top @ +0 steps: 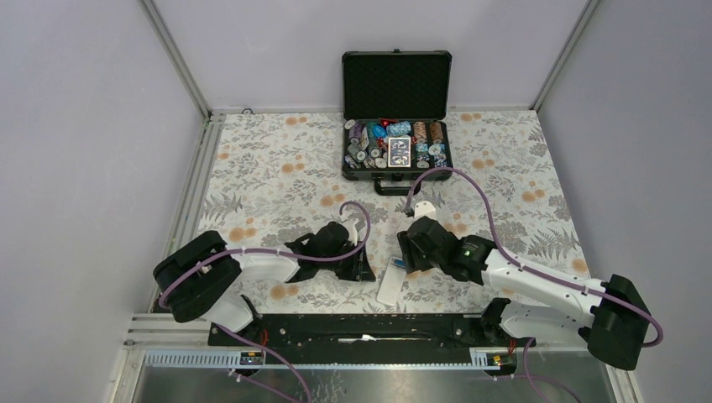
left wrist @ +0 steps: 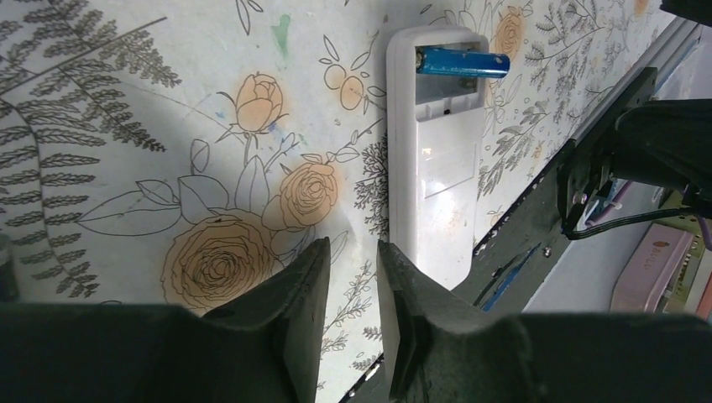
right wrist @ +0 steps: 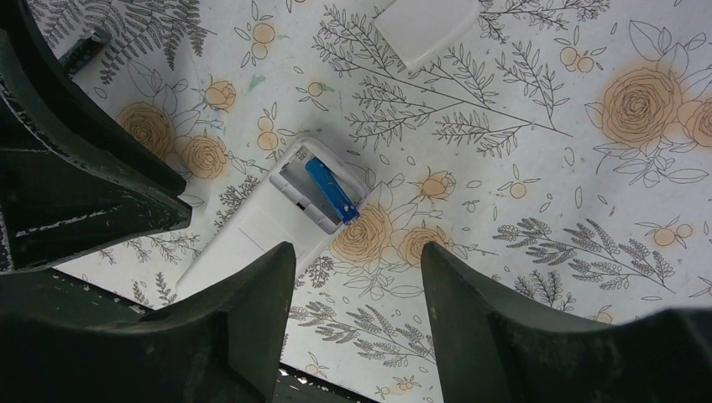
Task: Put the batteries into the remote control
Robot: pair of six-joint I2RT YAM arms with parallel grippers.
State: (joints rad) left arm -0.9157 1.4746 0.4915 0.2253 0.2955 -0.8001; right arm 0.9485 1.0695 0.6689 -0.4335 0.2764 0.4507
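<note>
Near edge of table (top: 277,172), midway along: remote control (top: 391,284) lying back-up, bay open. One blue battery (right wrist: 332,190) in bay, one end overhanging rim; seating uncertain. Other battery not located.
Left gripper (left wrist: 353,323): narrow gap, empty. Right gripper (right wrist: 361,336): wide apart, empty, over remote.
Judgement: remote light, smooth plastic, liable to skid, so pinch long sides. Battery rolls; take mid-barrel.

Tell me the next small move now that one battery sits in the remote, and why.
Probably lower the right gripper and nudge the blue battery fully into its bay. The remote lies back up with the bay open, and one end of the battery pokes past the remote's edge, so it looks unseated. The right jaws stand open and empty just above it.
</note>
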